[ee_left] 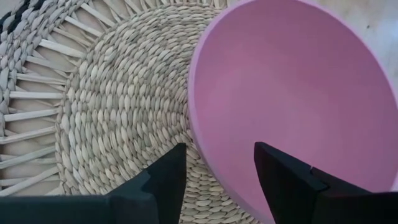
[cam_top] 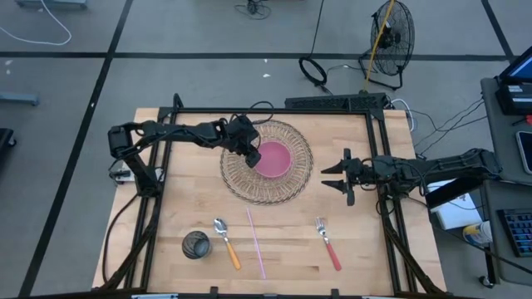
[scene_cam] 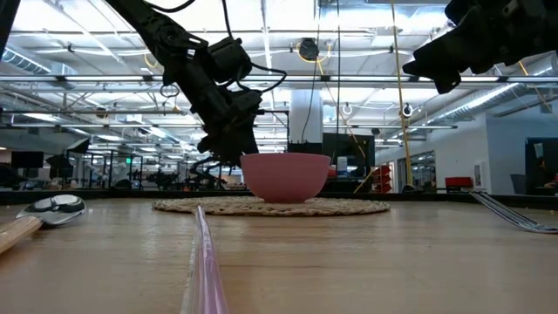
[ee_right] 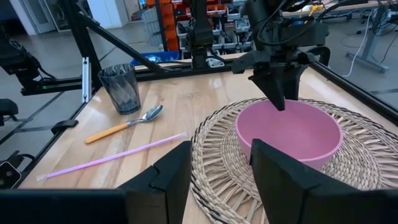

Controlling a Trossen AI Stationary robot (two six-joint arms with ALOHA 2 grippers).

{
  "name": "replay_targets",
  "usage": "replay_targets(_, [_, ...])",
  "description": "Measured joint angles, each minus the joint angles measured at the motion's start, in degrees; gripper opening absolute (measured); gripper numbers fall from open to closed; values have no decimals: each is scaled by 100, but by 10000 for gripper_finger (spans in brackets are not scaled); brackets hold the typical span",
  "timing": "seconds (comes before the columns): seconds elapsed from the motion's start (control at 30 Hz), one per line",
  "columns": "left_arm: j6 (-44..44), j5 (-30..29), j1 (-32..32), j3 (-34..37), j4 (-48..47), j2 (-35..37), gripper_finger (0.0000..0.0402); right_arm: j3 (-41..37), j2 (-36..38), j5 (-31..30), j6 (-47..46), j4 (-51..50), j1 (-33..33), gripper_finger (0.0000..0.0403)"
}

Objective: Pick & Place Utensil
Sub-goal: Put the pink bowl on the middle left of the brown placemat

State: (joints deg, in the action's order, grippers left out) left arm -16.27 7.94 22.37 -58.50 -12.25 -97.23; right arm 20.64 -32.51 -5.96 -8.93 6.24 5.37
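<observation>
My left gripper (cam_top: 252,150) hangs over the left rim of the pink round plastic bowl (cam_top: 273,158), which sits in the middle of the round woven straw placemat (cam_top: 241,178) at the centre of the pale wooden table (cam_top: 366,249); from my left wrist I see my two dark fingers (ee_left: 163,180) standing apart, one on each side of the bowl's rim, one over the mat and one over the bowl's smooth hollow — not clamped on anything that I can make out. The utensils lie untouched along the front edge of the table, well apart from both of my grippers: a spoon with a shiny metal bowl and an orange handle (cam_top: 226,242) lies just beside a dark smoked-glass tumbler (cam_top: 196,245), its metal end towards the mat and its handle slanting towards the table's edge; a fork with metal tines and a red handle (cam_top: 327,243) lies farther to the right, tines towards the mat; between the two lies a long thin pink drinking straw (cam_top: 256,243), nearly straight. My right gripper (cam_top: 337,178) waits above the table to the right of the mat, pointing at the bowl, its fingers spread and empty.
</observation>
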Motion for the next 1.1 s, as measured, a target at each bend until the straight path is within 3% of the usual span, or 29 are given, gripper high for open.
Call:
replay_targets(0.93, [54,-150,-67,2,-83,-186,191,7,-2,1,-45,-2,0,157])
replay_targets(1.1, [72,-197,-59,2,-92,-160,165,7,-2,1,-27,-2,0,157])
